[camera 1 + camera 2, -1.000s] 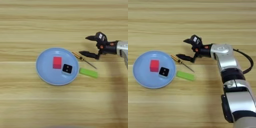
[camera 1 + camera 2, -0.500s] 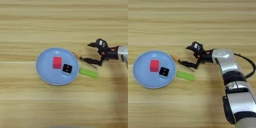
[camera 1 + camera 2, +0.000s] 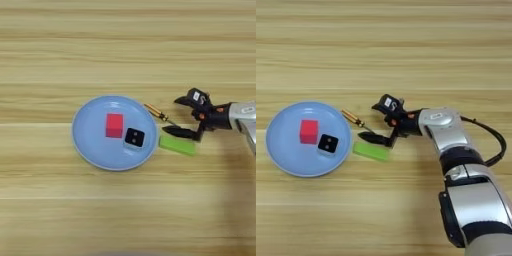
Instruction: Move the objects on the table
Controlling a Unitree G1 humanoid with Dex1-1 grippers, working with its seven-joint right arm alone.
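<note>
We are seeing the screwdriver (image 3: 159, 113) lying on the worktop (image 3: 125, 45) just right of the blue plate (image 3: 90, 145), its long axis running diagonally, yellow handle up-left and thin shaft pointing down-right. The green bar (image 3: 177, 145) is lying nearly level just below it. The red cube (image 3: 114, 125) and black block (image 3: 134, 137) are sitting on the plate. The tool (image 3: 374, 121) is hovering with fingers spread apart around the shaft's tip.

no legible text, labels, nos. anywhere
</note>
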